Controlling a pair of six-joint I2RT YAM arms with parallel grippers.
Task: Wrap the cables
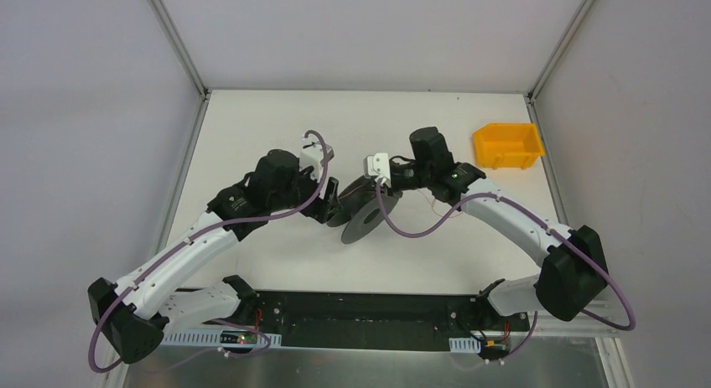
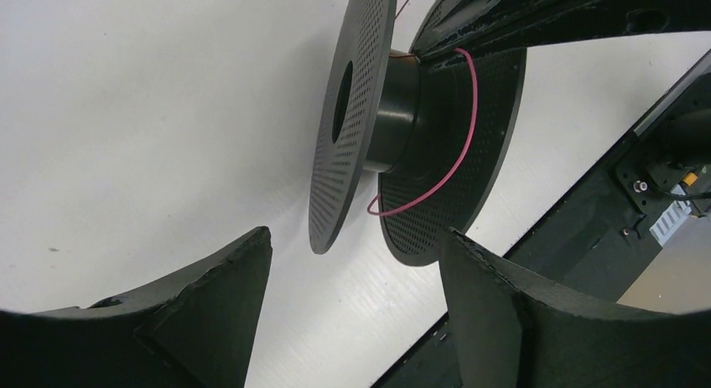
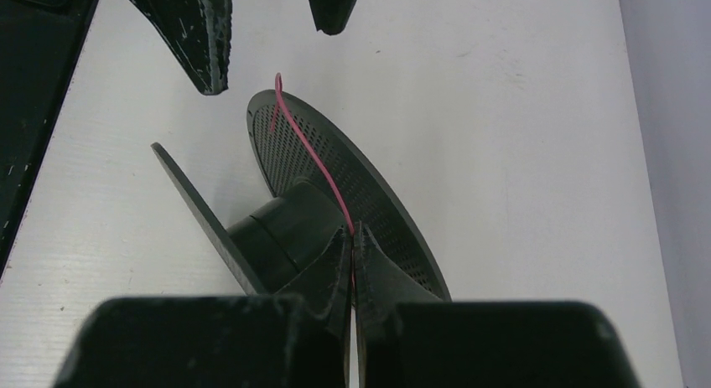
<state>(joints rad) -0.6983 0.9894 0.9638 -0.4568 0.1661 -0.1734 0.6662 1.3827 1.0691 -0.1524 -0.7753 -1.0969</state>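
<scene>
One thin pink cable (image 3: 308, 153) crosses the single black spool (image 2: 394, 111), pinched by the closed right gripper (image 3: 353, 233), the left gripper (image 2: 355, 237) gaping empty nearby, one yellow bin (image 1: 507, 145) well apart.

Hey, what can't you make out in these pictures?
Left wrist: the wire passes behind the right gripper, so its end is hidden.
Right wrist: a flange hides part of the spool hub, so windings are unclear.
Top view: wire too thin to trace; arms crowd the spool.
</scene>
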